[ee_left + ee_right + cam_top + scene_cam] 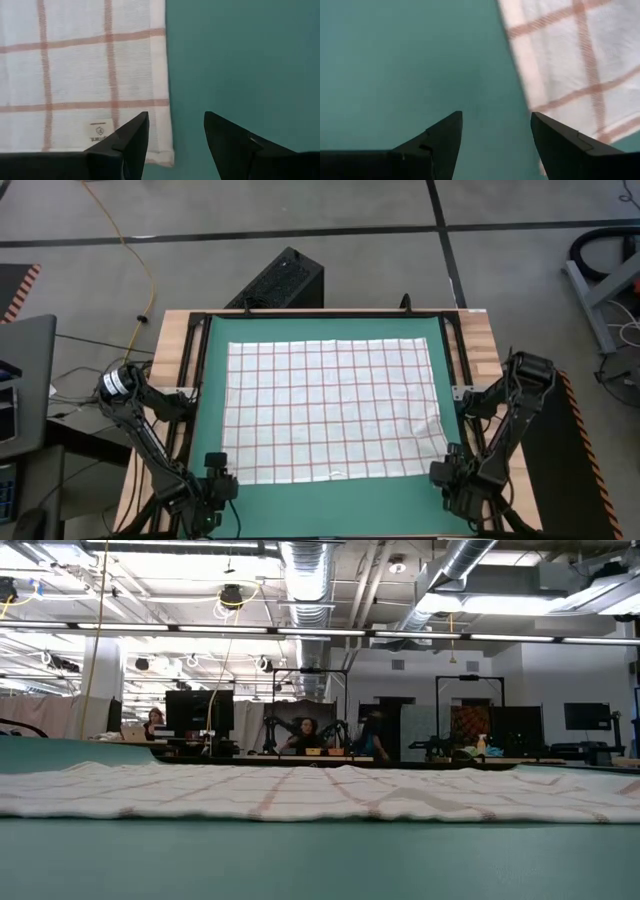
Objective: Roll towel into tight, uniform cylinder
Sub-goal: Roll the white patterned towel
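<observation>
From my station, starting at the left: the left gripper (217, 476) hangs over the green mat (330, 518) just off the towel's near-left corner. Its wrist view shows the jaws parted with nothing between them, one finger (131, 140) over the cloth's hem and the other over bare mat. A small sewn label (100, 133) sits near that corner.

In the middle, the towel (335, 410) lies spread flat on the mat, a thin white cloth with a red-brown grid, all four edges showing and no roll begun. The low view shows it lying nearly flush with the mat, with only slight ripples.

At the right, the right gripper (447, 472) hovers beside the near-right corner, jaws likewise released and empty, the corner lying just beside one finger (560, 145).

I judge the cloth light, limp and quick to bunch or skew, so it will not hold any shape by itself. I would pinch the near edge at both corners together, fold it over evenly, and keep both sides level, or the cylinder may come out cone-shaped and loose.
</observation>
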`<move>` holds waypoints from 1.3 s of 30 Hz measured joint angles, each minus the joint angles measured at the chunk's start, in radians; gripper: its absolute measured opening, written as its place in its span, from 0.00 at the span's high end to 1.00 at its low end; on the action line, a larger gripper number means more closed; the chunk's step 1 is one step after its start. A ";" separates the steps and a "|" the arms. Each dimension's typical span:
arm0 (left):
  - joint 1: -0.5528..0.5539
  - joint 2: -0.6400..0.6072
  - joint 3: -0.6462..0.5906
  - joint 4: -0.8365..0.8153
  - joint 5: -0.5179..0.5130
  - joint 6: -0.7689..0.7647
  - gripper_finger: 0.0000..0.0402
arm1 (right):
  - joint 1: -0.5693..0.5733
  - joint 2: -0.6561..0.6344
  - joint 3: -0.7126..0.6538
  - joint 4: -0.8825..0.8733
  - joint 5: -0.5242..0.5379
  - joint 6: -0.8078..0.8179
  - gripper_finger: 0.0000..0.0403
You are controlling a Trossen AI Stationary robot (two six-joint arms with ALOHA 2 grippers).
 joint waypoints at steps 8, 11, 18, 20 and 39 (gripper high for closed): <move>-0.002 0.000 0.000 0.005 -0.076 0.004 0.55 | 0.001 -0.001 0.059 -0.133 0.020 -0.033 0.35; -0.002 -0.001 -0.008 0.012 -0.085 0.004 0.55 | 0.001 -0.001 0.037 -0.151 0.026 -0.042 0.35; -0.002 -0.001 -0.042 0.043 -0.067 -0.011 0.55 | -0.001 -0.001 -0.023 -0.080 0.015 -0.050 0.35; -0.002 -0.001 -0.051 0.063 -0.048 -0.014 0.55 | -0.001 -0.001 -0.035 -0.055 0.011 -0.051 0.35; -0.020 -0.008 -0.168 0.165 0.057 -0.045 0.56 | -0.001 0.000 -0.041 -0.021 -0.020 -0.043 0.39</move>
